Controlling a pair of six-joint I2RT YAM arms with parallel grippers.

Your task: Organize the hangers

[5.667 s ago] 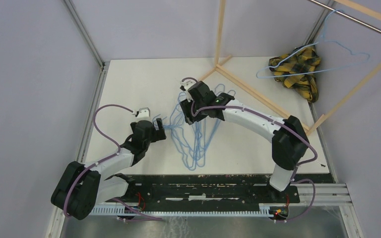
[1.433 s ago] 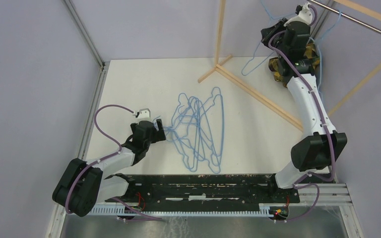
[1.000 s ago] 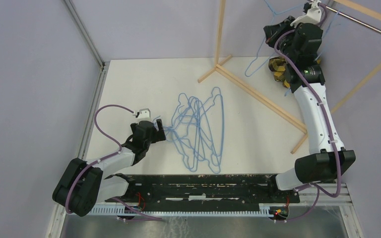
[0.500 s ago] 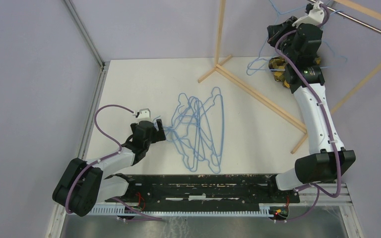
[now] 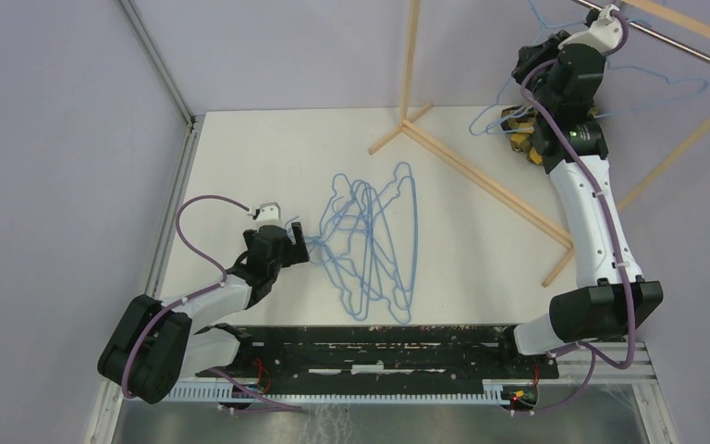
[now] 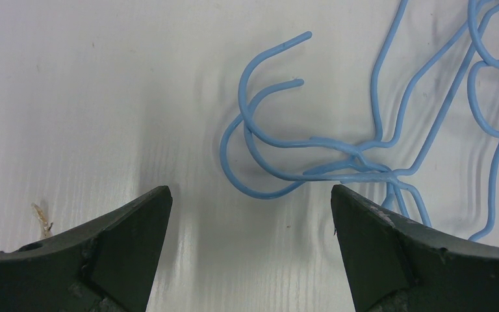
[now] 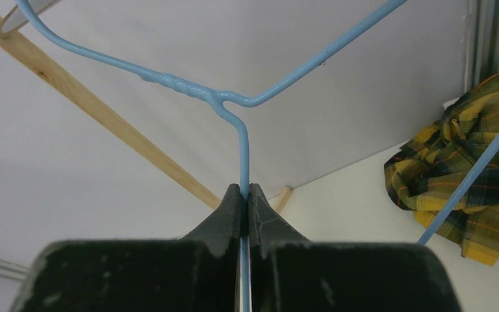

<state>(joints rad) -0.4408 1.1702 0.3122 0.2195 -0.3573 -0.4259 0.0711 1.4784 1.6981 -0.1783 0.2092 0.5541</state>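
The right pincer (image 7: 243, 192) is clamped on the wire of one hanger (image 7: 243, 149), just under its neck, held up close to the rail (image 5: 666, 37), presumably to hook it on. The left pincer (image 6: 248, 192) gapes wide over the heaped hangers (image 5: 370, 245) on the worktop (image 5: 259, 157), well apart from that rail.

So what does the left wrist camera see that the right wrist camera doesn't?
Only left wrist: the left pincer, open by the hooks of hangers lying flat on the table. Only right wrist: the right pincer shut on one raised hanger, plus a wooden bar and plaid cloth. Both: blue hanger wire and the white table.
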